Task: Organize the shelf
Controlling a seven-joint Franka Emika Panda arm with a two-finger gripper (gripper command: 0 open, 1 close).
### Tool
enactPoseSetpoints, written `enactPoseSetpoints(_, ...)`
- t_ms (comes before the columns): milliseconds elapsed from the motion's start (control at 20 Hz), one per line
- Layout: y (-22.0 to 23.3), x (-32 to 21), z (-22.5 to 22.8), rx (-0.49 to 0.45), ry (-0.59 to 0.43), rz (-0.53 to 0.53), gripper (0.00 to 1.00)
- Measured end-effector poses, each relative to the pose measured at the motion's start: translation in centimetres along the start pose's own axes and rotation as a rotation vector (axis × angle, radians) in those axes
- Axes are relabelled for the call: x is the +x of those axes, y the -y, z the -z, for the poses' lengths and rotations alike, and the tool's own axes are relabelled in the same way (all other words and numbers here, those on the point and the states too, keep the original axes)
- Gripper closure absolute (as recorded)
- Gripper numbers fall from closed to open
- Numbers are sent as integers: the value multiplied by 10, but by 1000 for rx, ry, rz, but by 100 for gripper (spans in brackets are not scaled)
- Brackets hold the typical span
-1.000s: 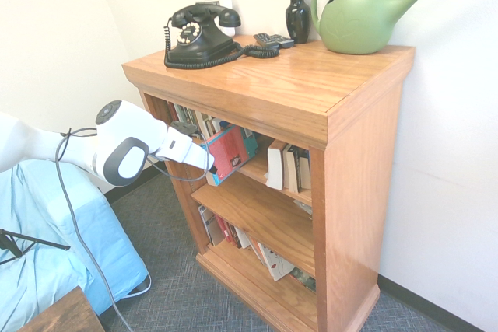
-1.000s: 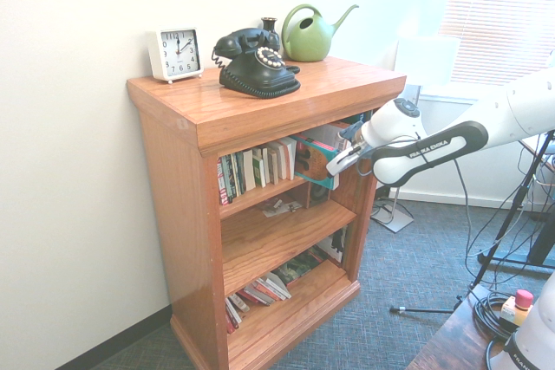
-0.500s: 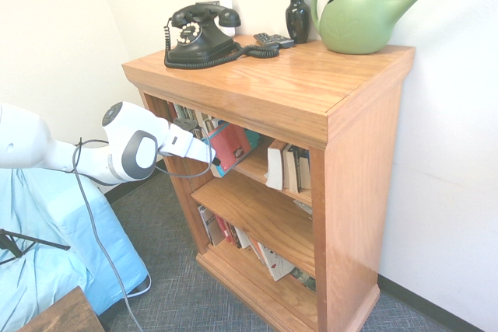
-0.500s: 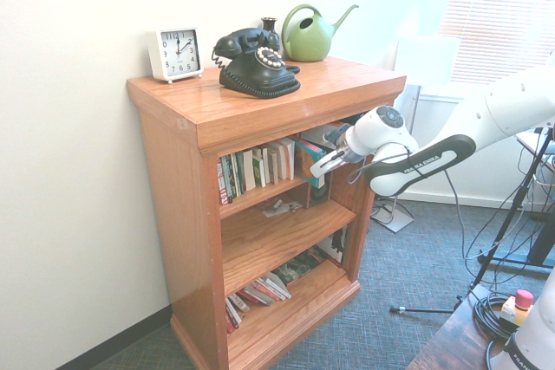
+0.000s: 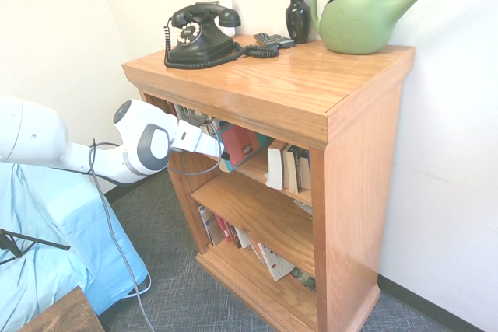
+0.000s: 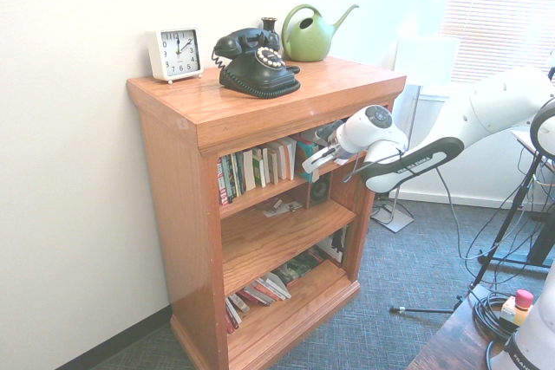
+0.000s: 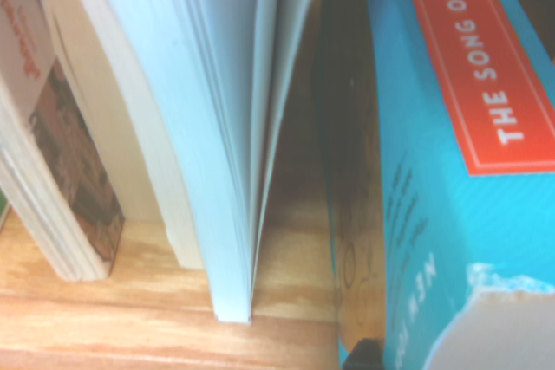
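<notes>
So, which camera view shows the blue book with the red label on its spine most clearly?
The wrist view: the blue book fills its side closely, with label words readable. Both exterior views show it small, partly hidden by the gripper.

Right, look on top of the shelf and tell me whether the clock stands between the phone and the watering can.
No, the clock stands beyond the phone, away from the watering can.

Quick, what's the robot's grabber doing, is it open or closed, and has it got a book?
Gripper: closed, its tip right by the blue "The Song of…" book; whether it grips the book can't be told.
</notes>
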State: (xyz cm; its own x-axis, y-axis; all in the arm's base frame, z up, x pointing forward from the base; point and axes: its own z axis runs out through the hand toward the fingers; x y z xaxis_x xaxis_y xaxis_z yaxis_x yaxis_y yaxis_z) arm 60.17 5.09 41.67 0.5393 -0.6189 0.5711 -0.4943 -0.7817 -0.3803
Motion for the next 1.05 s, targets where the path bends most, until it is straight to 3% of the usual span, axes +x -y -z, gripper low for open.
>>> enactPoseSetpoints(650, -3, -7, -8, -19, 4, 26, 0)
enactPoseSetpoints(1050, -33, -43, 52, -31, 6, 14, 0)
